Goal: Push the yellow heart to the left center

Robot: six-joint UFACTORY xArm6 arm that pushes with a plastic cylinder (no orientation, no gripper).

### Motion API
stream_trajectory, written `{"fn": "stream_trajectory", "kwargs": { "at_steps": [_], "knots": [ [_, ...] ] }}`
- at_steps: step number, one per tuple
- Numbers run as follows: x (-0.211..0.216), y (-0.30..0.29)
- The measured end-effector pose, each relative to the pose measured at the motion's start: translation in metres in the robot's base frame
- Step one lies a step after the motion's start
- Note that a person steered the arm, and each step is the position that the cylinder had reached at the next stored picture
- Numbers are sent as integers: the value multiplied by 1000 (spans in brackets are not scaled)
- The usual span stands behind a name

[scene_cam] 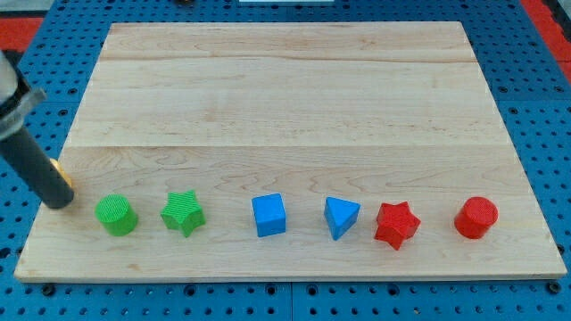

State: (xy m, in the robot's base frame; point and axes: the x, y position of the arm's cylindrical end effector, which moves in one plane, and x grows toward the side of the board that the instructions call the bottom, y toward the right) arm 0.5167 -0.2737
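Only a small yellow sliver (pixel 62 168) shows at the board's left edge, right beside my rod; the rod hides the rest, so I cannot make out its shape. My tip (pixel 60 202) rests at the left edge of the wooden board (pixel 285 98), just below that sliver and left of the green cylinder (pixel 116 216).
A row of blocks lies along the view's bottom: the green cylinder, a green star (pixel 183 213), a blue cube (pixel 269 215), a blue triangular block (pixel 341 217), a red star (pixel 396 223) and a red cylinder (pixel 475 218). A blue pegboard surrounds the board.
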Motion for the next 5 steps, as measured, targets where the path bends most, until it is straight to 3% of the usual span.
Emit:
{"fn": "stream_trajectory", "kwargs": {
  "at_steps": [2,5],
  "knots": [
    [46,-30],
    [-123,-18]
  ]
}}
